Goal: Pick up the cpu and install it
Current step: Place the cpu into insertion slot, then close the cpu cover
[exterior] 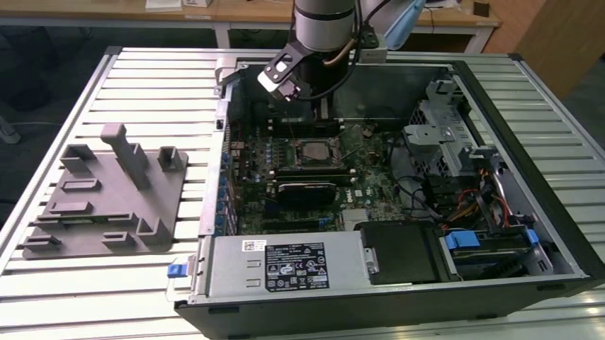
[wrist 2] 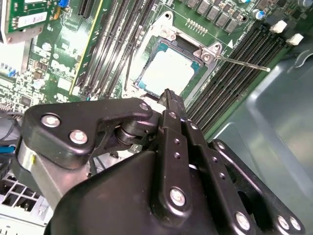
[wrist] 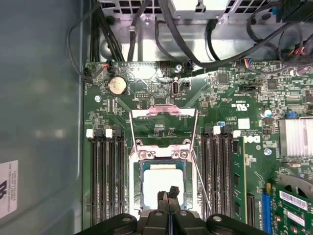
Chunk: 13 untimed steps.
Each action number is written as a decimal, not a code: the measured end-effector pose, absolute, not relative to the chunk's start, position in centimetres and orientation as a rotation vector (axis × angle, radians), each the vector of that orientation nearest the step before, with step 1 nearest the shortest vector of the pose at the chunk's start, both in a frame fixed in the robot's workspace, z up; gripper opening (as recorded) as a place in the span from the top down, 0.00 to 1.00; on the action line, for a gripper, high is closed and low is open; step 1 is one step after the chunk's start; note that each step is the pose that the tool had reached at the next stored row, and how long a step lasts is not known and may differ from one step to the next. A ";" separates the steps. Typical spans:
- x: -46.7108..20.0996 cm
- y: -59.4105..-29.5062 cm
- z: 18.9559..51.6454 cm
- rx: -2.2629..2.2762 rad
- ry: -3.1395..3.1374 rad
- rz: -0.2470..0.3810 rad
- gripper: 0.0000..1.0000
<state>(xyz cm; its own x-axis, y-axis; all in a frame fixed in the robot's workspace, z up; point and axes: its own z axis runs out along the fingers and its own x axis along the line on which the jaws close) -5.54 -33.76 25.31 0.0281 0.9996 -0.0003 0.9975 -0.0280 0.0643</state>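
Gripper (wrist: 169, 192) closed tight and empty, above one edge of the cpu (wrist: 155, 178) in its open socket (wrist: 161, 148)

Look at the cpu (wrist: 164, 182): its top is pale metal, so shiny it looks almost white. The end effector (wrist: 168, 195) looks like dull black metal, with small shiny silver screws in it. The circuit board (wrist: 146, 98) is green and glossy. The socket frame (wrist: 163, 113) is thin bare metal that gleams. The case wall (wrist: 39, 98) is smooth grey metal with a soft shine. The cables (wrist: 215, 54) are black and look a bit glossy. Your counter (exterior: 95, 283) is ribbed silvery metal. The tray (exterior: 95, 205) on it is dull grey plastic. The power box (exterior: 236, 273) is grey metal with a black label (exterior: 296, 268) printed in white.
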 end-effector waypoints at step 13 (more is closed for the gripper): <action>-5.5 -33.8 25.3 2.218 2.157 0.069 0.89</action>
<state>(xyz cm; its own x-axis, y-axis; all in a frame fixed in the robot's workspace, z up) -5.47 -33.76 25.32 0.0282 0.9996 -0.0008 0.9975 -0.0280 0.0643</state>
